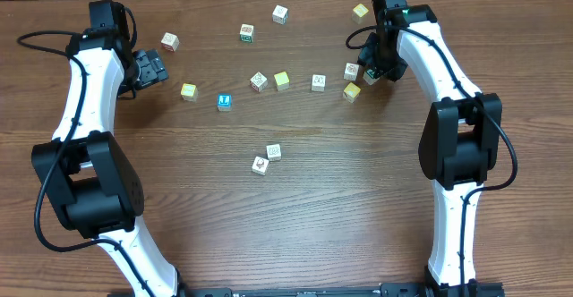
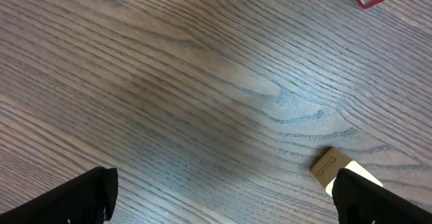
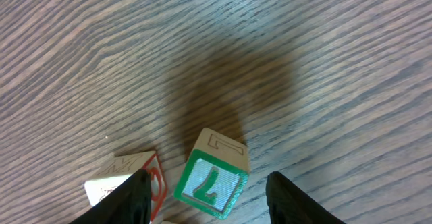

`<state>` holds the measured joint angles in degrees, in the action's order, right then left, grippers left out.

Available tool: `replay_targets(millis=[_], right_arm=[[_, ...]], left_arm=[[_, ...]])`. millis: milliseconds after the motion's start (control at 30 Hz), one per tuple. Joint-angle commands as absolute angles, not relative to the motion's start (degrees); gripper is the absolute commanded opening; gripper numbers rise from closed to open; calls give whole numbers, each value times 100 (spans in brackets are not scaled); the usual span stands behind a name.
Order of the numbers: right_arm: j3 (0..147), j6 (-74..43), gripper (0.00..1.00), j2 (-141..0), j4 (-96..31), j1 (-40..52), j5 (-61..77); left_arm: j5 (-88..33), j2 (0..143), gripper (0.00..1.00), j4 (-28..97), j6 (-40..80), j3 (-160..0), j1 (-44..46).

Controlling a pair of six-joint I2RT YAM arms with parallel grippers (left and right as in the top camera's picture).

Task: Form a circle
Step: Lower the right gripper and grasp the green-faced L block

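The right gripper [image 1: 369,72] is low over the worktop [image 1: 295,225] at its far right side, and the circle [image 1: 352,72] lies right under and beside it. So far it is only a tight cluster of small wooden alphabet cubes, not a ring.

In the right wrist view, the right gripper [image 3: 208,200] is about half open. Its two dark fingers [image 3: 138,197] stand on either side of the green-faced cube [image 3: 210,182], with a sliver of wood grain showing on each side, so nothing is clamped. A whitish cube with red print [image 3: 128,177] sits just beside this gripper's left-hand finger, close to the green one. In the overhead view, a yellowish cube [image 1: 352,92] lies just on the near side of the right gripper.

Well across the worktop from the right gripper, a blue-faced cube [image 1: 225,101] sits among loose, scattered cubes. A pair of whitish cubes [image 1: 267,158] lies apart from the right gripper, nearer the front.

The left gripper [image 1: 152,67] is farthest from the right gripper, at the opposite side, and it is spread wide. The left wrist view shows the left gripper [image 2: 223,207] with only bare worktop between its fingers and a tan cube [image 2: 332,166] just beside one fingertip.
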<state>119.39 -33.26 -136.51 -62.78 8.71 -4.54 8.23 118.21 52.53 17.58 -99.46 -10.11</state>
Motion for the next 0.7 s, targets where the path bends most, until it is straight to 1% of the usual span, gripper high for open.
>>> replay_targets(millis=[0, 300, 467, 633, 667], right_arm=[[11917, -3597, 53, -13714, -6318, 893, -766], [11675, -3623, 51, -13775, -6119, 893, -790], [11542, -3623, 43, -13775, -6069, 893, -781], [11542, -3623, 28, -13784, -6031, 895, -722], [11542, -3623, 27, -13784, -6031, 895, -720]], left_arm=[[854, 11764, 99, 5245, 1712, -9909, -972], [854, 11764, 99, 5245, 1710, -9909, -972], [854, 11764, 100, 5242, 1712, -9909, -972], [854, 11764, 100, 5245, 1710, -9909, -972], [854, 11764, 100, 5245, 1712, -9909, -972]])
